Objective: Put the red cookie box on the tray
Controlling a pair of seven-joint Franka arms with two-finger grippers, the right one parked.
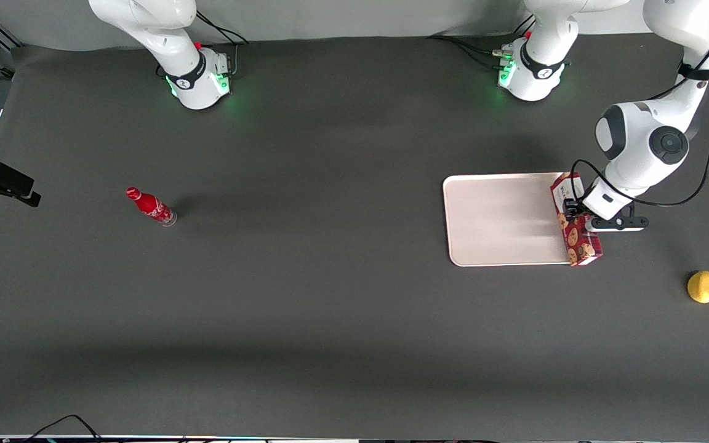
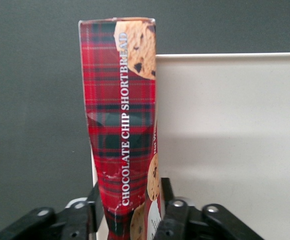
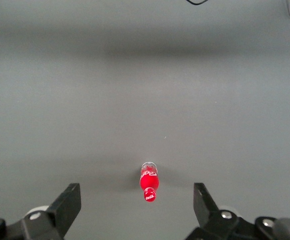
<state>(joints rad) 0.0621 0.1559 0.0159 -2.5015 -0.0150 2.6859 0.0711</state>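
Red cookie box (image 1: 576, 220) is sitting right at the edge of the tray (image 1: 502, 218), on the side toward the working arm's end of the table, and from the front camera it looks like it straddles that rim rather than lying fully inside. The left arm's gripper (image 1: 578, 216) is letting go of it, one finger on each side of the carton, about midway along its length. In the wrist camera you get the tartan side with "CHOCOLATE CHIP SHORTBREAD" running along the box (image 2: 121, 125), both black fingers (image 2: 94, 202) on either side of it, and the pale tray surface (image 2: 229, 145) spread out beside it with the dark table mat (image 2: 35, 125) on its other flank. The carton's wall looks a bit dented where it was squeezed. The flat part of the tray beside the box is bare. Other stuff around: a yellow lemon-looking thing (image 1: 703, 287) nearer the front camera and further toward the working arm's end, well apart from the tray, and a small red bottle (image 1: 151, 207) way off toward the parked arm's end.
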